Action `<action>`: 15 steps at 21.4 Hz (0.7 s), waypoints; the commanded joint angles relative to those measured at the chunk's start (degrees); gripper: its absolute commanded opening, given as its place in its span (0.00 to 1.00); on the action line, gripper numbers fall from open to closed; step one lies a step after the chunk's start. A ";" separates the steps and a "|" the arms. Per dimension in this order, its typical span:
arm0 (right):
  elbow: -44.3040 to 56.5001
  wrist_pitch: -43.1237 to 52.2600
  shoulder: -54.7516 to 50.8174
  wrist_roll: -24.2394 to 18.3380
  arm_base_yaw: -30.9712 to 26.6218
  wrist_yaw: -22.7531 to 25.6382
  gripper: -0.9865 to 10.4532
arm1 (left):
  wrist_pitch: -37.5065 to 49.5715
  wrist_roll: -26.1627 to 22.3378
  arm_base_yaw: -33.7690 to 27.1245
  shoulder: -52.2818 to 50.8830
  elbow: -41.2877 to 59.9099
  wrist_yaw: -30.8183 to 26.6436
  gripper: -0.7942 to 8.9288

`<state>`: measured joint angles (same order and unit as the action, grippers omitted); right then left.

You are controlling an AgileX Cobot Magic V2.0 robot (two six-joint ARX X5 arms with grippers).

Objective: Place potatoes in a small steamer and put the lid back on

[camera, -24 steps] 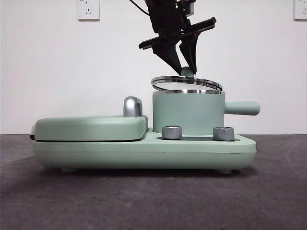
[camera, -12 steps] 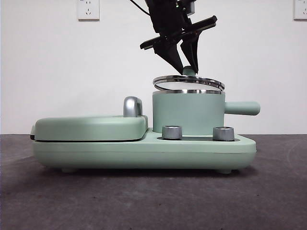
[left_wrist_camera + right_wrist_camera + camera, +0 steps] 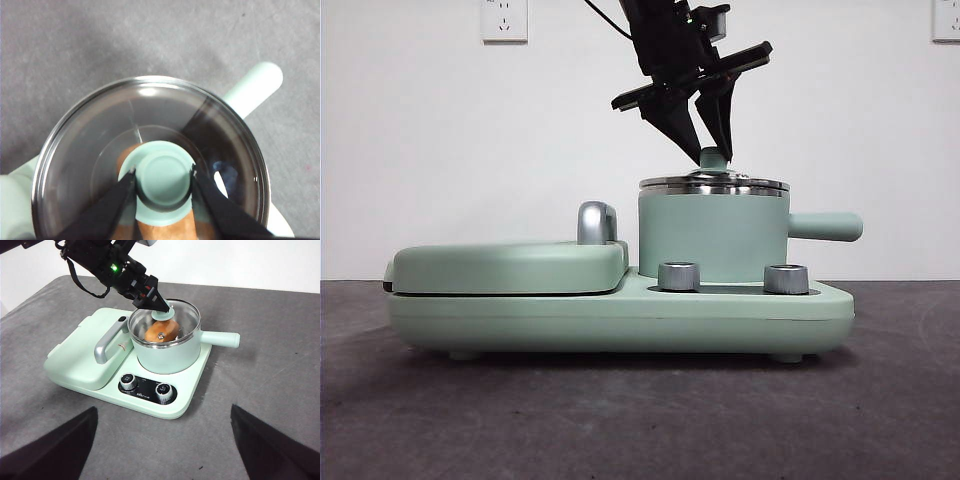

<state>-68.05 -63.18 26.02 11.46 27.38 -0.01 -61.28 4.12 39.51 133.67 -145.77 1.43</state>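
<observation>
Left gripper (image 3: 712,150) is clamped on the mint-green knob of the lid (image 3: 713,184), which sits level on the small steamer (image 3: 712,235). Through the glass the potato (image 3: 161,331) lies inside, apparently on the pot floor. At the steamer's 9 o'clock stands the chrome handle (image 3: 597,222) of the griddle cover (image 3: 510,266); two dials (image 3: 679,276) sit in front. Right gripper (image 3: 162,450) hangs spread apart, well clear.

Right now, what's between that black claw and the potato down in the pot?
The glass lid: the left gripper is closed on its knob, and in the left wrist view the potato shows through the glass, inside the steamer.
</observation>
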 commanded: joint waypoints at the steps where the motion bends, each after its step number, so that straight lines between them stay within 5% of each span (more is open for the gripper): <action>1: -0.52 0.81 0.20 0.74 0.35 0.04 0.46 | 0.04 0.02 0.22 2.16 -2.19 -0.11 0.09; 8: -0.52 1.05 0.20 0.74 0.35 0.04 0.46 | -1.11 0.92 0.37 2.38 -2.19 -0.11 0.09; 15: -0.52 1.05 0.20 0.74 0.35 0.04 0.46 | -0.39 1.18 -1.36 0.57 -2.78 -0.13 0.54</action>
<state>-68.05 -62.72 26.02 11.84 27.38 -0.01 -61.78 5.19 38.37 133.95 -146.21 1.43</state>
